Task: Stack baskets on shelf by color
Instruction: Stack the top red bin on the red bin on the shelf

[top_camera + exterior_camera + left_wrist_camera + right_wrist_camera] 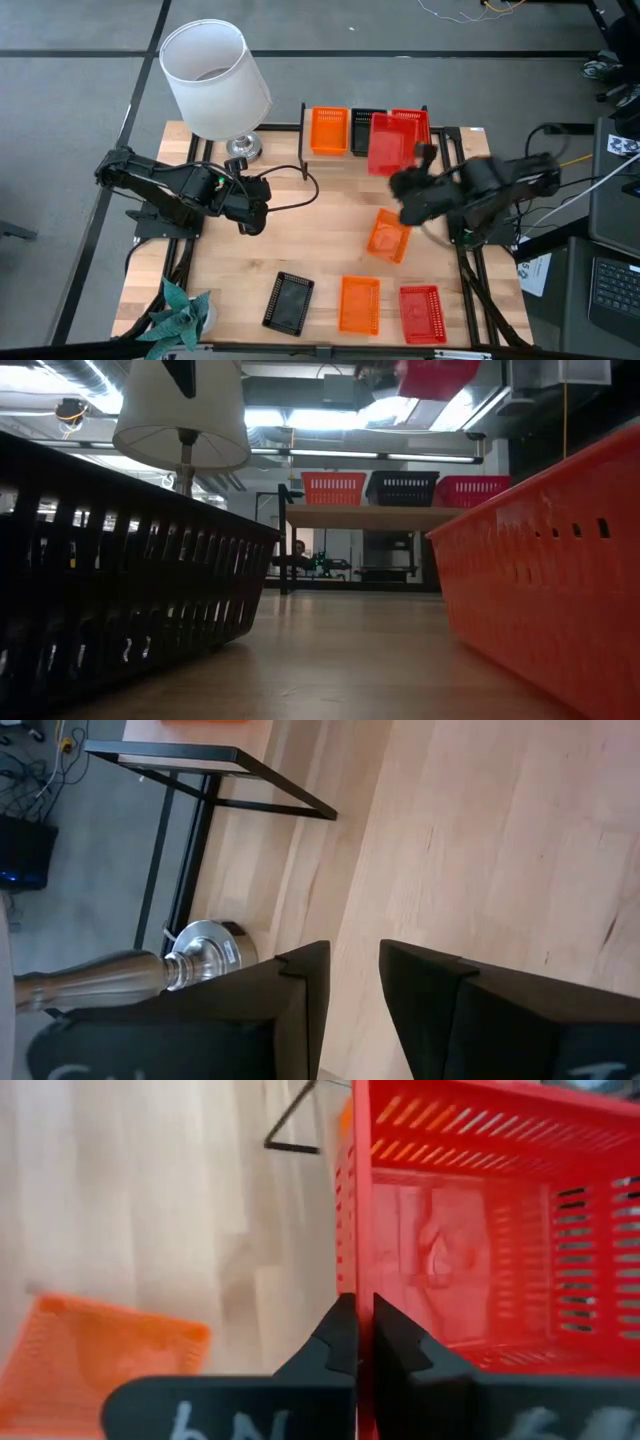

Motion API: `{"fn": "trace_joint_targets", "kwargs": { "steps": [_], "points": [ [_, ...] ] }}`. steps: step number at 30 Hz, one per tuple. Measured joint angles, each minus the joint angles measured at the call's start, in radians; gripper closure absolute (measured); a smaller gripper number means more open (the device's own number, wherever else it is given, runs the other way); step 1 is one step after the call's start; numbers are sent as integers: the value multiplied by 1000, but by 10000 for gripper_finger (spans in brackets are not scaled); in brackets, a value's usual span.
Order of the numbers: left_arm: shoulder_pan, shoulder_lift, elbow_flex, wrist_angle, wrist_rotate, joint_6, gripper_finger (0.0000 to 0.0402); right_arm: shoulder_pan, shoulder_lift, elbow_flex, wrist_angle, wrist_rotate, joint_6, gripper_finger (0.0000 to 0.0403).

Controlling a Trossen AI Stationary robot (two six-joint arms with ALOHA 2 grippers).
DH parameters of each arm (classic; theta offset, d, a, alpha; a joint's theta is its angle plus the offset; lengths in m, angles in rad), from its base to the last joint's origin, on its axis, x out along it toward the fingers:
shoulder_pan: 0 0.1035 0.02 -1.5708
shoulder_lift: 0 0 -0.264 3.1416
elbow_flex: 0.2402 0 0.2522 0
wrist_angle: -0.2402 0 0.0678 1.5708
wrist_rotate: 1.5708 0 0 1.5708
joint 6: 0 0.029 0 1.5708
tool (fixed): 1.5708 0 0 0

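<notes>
Right end effector (363, 1342) is clamped on the wall of a red basket (390, 143), carried in the air just in front of the shelf (458, 134). Shelf contents: an orange basket (329, 130), a black basket (364, 132) and another red basket (413, 120), side by side. Left end effector (355, 990) waits over the tabletop (320, 230) near the lamp (213, 80), fingers slightly apart and empty. Four other baskets lie on the tabletop: two orange, one black, one red.
</notes>
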Motion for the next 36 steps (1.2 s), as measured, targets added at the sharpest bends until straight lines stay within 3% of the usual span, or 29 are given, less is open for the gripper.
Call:
{"fn": "trace_joint_targets", "kwargs": {
  "steps": [4,9,15,20,26,32,36],
  "points": [
    [0,0,0,3,0,0,318,-78,-97,-45,-6,11,-67,402],
    [0,0,0,3,0,3,318,-191,-260,-197,-8,5,-136,402],
    [7,0,0,28,-1,52,318,-309,-428,-448,138,-59,-249,402],
    [27,0,0,39,-5,53,318,-429,-480,-589,282,-129,-414,402],
    [57,0,0,40,-5,52,318,-653,-478,-534,449,-273,-588,402],
    [78,0,0,39,-5,53,318,-895,-433,-466,385,-487,-612,403],
    [102,0,0,39,-5,53,318,-975,-372,-510,366,-574,-692,403]
  ]
}}
